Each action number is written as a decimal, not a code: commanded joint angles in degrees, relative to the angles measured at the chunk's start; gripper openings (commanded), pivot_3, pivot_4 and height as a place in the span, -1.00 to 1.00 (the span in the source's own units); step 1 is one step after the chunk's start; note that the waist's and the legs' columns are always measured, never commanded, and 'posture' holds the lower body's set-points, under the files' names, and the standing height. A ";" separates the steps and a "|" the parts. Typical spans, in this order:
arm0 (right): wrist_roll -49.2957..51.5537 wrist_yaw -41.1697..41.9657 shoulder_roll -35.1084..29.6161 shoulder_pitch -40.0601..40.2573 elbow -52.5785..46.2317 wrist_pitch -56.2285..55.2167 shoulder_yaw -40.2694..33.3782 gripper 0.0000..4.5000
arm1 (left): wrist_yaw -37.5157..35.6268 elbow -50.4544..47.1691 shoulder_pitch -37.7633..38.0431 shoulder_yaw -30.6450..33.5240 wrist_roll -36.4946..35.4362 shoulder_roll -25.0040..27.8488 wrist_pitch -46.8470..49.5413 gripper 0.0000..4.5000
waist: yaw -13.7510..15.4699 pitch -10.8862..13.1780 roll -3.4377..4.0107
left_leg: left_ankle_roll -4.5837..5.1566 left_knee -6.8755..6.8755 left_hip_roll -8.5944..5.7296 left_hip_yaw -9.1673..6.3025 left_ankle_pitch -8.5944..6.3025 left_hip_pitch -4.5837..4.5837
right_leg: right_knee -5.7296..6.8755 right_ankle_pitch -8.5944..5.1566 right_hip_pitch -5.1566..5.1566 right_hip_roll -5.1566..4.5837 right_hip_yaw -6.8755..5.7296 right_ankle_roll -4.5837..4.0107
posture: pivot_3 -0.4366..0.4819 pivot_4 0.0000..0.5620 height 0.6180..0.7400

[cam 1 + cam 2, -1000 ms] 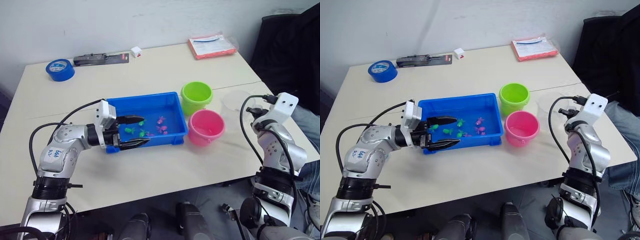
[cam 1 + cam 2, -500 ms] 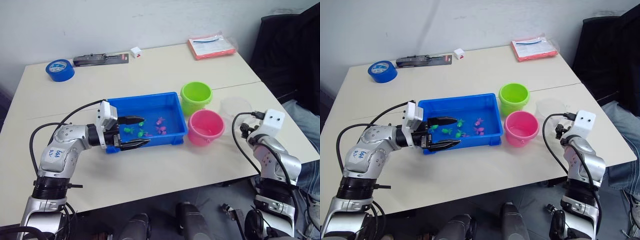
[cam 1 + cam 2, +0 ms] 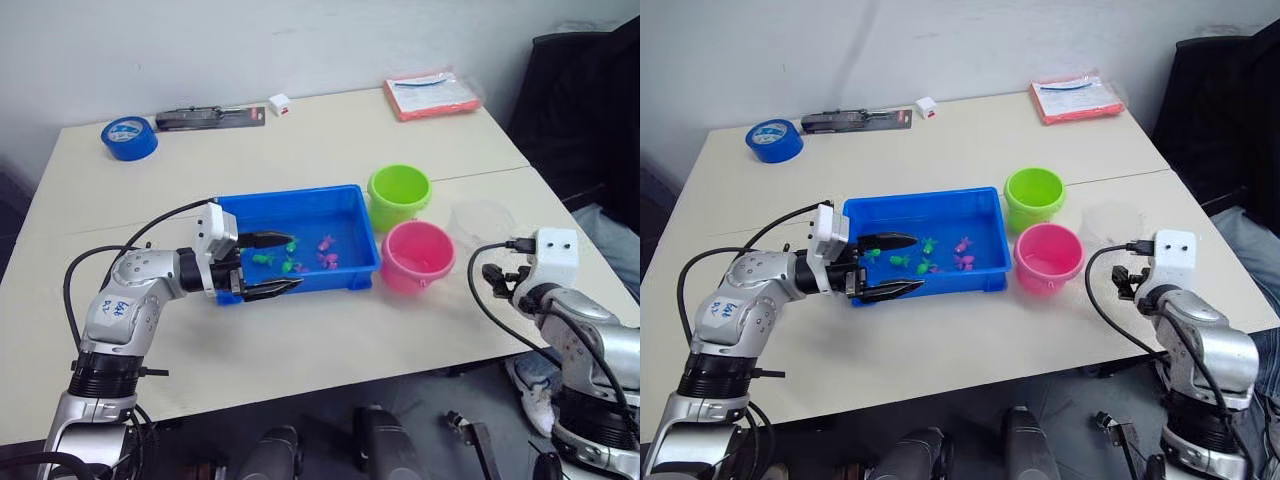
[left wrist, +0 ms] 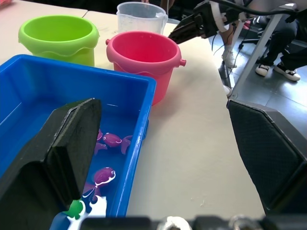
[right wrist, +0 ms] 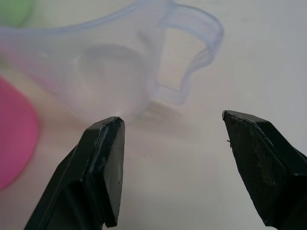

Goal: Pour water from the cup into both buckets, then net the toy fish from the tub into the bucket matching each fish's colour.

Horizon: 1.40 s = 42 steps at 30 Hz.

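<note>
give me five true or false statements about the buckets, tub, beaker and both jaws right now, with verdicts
1. The shallow bright blue plastic tub holds green and pink toy fish. True.
2. The lime green plastic bucket lies tipped on its side. False: it stands upright.
3. The right gripper grips the clear plastic beaker. False: its jaws are open, with the beaker ahead of them.
4. The left gripper has open jaws at the tub. True.
5. The pink plastic bucket sits inside the tub. False: it stands on the table beside it.
</note>
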 commanded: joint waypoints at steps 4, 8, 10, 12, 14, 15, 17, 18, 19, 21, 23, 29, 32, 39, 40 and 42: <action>8.23 16.81 -14.08 4.05 -9.12 -2.47 -2.91 0.99 | 4.92 -1.12 2.57 4.22 -1.37 0.37 2.52 1.00 | 0.37 0.00 -0.01 | 0.04 0.03 -0.02 -0.01 -0.02 -0.01 | -0.06 0.03 0.04 -0.02 -0.01 0.05 | -0.05 -0.47 1.00; 14.46 27.32 -18.70 4.61 -13.44 -7.74 -4.83 0.99 | 10.03 -3.66 5.11 8.54 -2.70 0.85 5.69 1.00 | 0.24 0.00 -0.04 | 0.03 0.01 0.04 0.01 -0.02 0.02 | -0.06 0.03 0.05 0.03 0.00 0.06 | -0.05 -0.47 1.00; 17.55 30.81 -19.12 3.97 -15.24 -9.93 -4.21 0.99 | 13.14 -5.35 6.38 11.32 -3.71 1.03 8.01 1.00 | 0.18 0.00 -0.04 | 0.03 -0.01 0.05 0.01 -0.02 0.02 | -0.07 0.03 0.04 0.03 0.00 0.06 | -0.05 -0.47 1.00; 20.68 32.42 -18.29 2.35 -15.81 -10.14 -1.78 0.99 | 15.99 -6.52 7.61 13.98 -4.28 1.24 9.84 1.00 | 0.24 0.03 -0.16 | 0.03 0.00 0.06 0.00 -0.02 0.02 | -0.08 0.03 0.05 0.03 -0.02 0.06 | -0.05 -0.47 1.00; 21.59 32.58 -16.06 -0.11 -15.38 -12.07 2.45 0.99 | 19.01 -7.27 9.13 16.36 -4.37 1.59 11.72 1.00 | 0.50 0.01 -0.23 | 0.04 0.02 0.04 0.00 -0.02 0.03 | -0.09 0.04 0.09 0.02 -0.02 0.07 | -0.05 -0.47 1.00; 21.39 32.48 -13.76 -1.60 -14.83 -14.15 5.41 0.99 | 21.31 -7.10 10.10 18.01 -3.89 1.57 12.50 1.00 | 0.49 -0.02 -0.28 | 0.03 0.02 0.05 0.00 -0.02 0.04 | -0.11 0.04 0.10 0.02 -0.03 0.07 | -0.05 -0.47 1.00; 21.25 32.94 -10.90 -3.04 -13.98 -16.43 9.27 0.99 | 25.45 -6.40 11.37 20.45 -3.38 1.39 14.58 1.00 | 0.41 -0.03 -0.30 | 0.02 0.00 0.06 0.00 -0.03 0.07 | -0.10 0.04 0.09 0.03 -0.02 0.07 | -0.05 -0.47 1.00; 21.16 33.44 -10.09 -3.19 -13.54 -17.36 10.47 0.99 | 27.15 -6.18 11.95 21.18 -2.89 1.27 14.99 1.00 | 0.55 -0.03 -0.31 | 0.02 0.00 0.06 -0.01 -0.03 0.06 | -0.09 0.04 0.07 0.03 -0.03 0.07 | -0.05 -0.47 1.00; 20.80 33.76 -9.51 -3.25 -13.15 -18.43 11.59 0.99 | 28.74 -6.11 12.67 21.63 -1.99 1.33 15.00 1.00 | 0.84 -0.03 -0.31 | 0.02 -0.01 0.06 -0.02 -0.03 0.06 | -0.10 0.04 0.07 0.03 -0.04 0.07 | -0.05 -0.47 1.00; 20.35 34.75 -8.71 -3.30 -12.47 -20.59 13.73 0.99 | 32.31 -5.88 14.32 21.95 0.39 1.69 15.66 1.00 | 1.37 -0.03 -0.31 | 0.02 -0.01 0.03 -0.03 -0.03 0.04 | -0.17 0.04 0.08 0.01 -0.05 0.07 | -0.05 -0.47 1.00; 19.07 35.62 -8.52 -3.27 -12.15 -23.42 15.90 0.99 | 35.62 -4.55 15.15 21.87 3.26 2.17 15.72 1.00 | 1.89 -0.04 -0.34 | 0.04 0.01 -0.02 -0.03 -0.04 0.03 | -0.20 0.04 0.10 -0.03 -0.06 0.07 | -0.05 -0.47 1.00; 17.01 38.65 -9.12 -4.02 -10.85 -28.42 19.99 0.99 | 38.47 1.99 14.25 21.78 7.38 2.69 12.88 1.00 | 2.79 -0.09 -0.43 | 0.03 0.03 0.00 -0.04 -0.04 0.03 | -0.19 0.05 0.10 -0.01 -0.11 0.06 | -0.05 -0.47 1.00; 17.20 39.73 -9.41 -4.50 -10.52 -29.24 20.71 0.99 | 38.53 4.95 13.41 21.67 8.73 3.05 10.63 1.00 | 2.82 -0.09 -0.45 | 0.03 0.03 0.00 -0.06 -0.04 0.02 | -0.21 0.06 0.10 -0.02 -0.14 0.06 | -0.05 -0.47 1.00; 17.68 40.63 -9.18 -5.71 -10.77 -29.79 21.28 0.99 | 41.19 20.04 7.95 21.59 12.79 3.88 4.84 1.00 | 2.72 -0.13 -0.54 | 0.03 0.03 0.01 -0.05 -0.04 0.04 | -0.19 0.06 0.10 0.00 -0.38 0.06 | -0.05 -0.47 1.00; 17.17 40.37 -9.31 -5.60 -10.81 -30.01 21.34 0.99 | 41.04 21.60 7.20 21.44 12.91 3.86 4.19 1.00 | 2.70 -0.15 -0.58 | 0.03 0.02 0.01 -0.06 -0.04 0.04 | -0.19 0.06 0.10 0.00 -0.38 0.06 | -0.05 -0.47 1.00; 16.73 39.83 -9.42 -5.48 -11.08 -30.06 21.47 0.99 | 40.88 24.41 5.64 21.26 13.01 3.67 3.54 1.00 | 2.71 -0.17 -0.63 | 0.03 0.01 0.01 -0.06 -0.04 0.03 | -0.20 0.06 0.09 -0.01 -0.41 0.06 | -0.05 -0.47 1.00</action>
